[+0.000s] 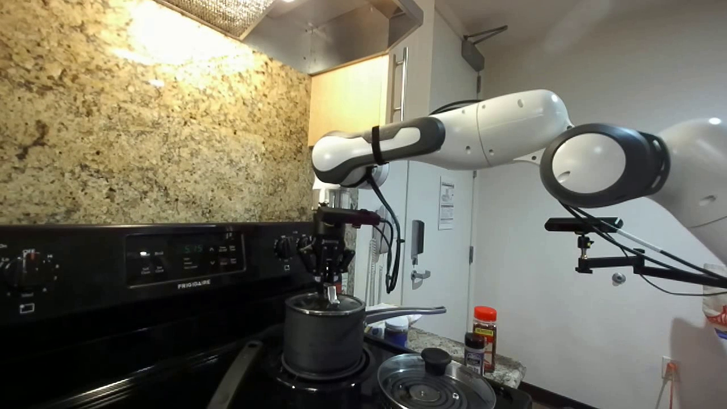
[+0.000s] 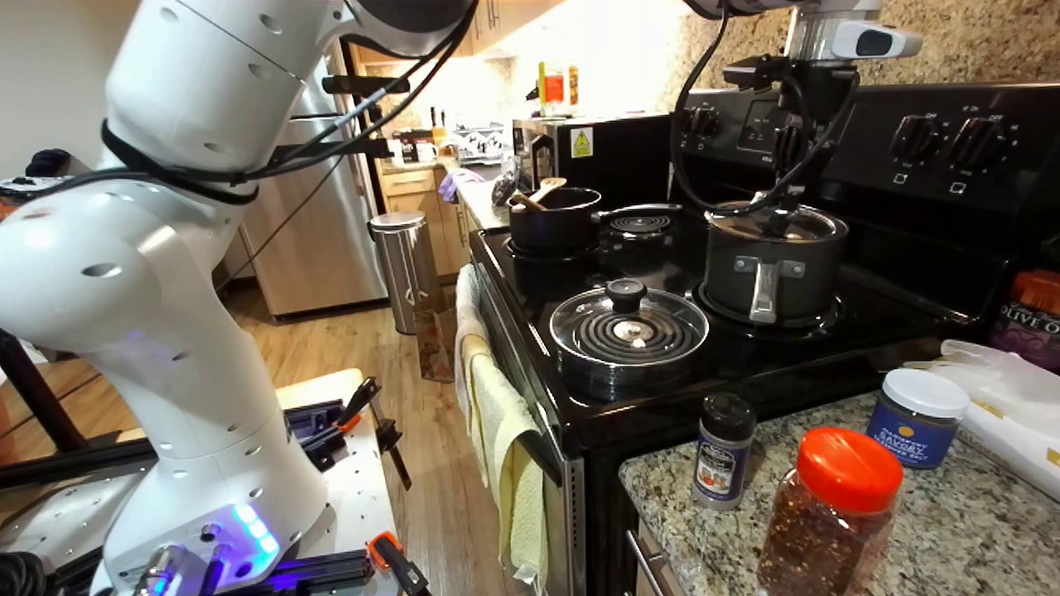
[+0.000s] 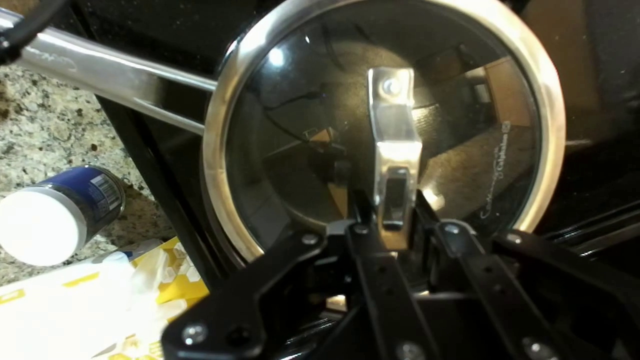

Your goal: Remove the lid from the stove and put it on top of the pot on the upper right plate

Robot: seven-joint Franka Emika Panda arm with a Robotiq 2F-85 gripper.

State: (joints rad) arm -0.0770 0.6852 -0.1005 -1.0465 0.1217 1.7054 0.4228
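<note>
Nearest me, at the bottom of the wrist view, my gripper (image 3: 393, 202) has its jaws narrow, a finger on each side of the lid's metal handle (image 3: 396, 120) — whether they squeeze it or stand just clear, I cannot tell from here. Under it the lid (image 3: 325, 135) fills the upper middle of that frame, resting on the pot (image 1: 324, 339), which stands at the bottom middle of an exterior view. So it is on the pot and looks flat on the rim; I judge the placing as good as done. The burner (image 1: 326, 376) beneath, near the back panel (image 1: 96, 272), I take for the plate meant. Left for me, I think: free the handle, rise straight up. Farther off, toward the upper middle of an exterior view, sits a black pan (image 2: 553, 222) — not my job, I'd say.
</note>
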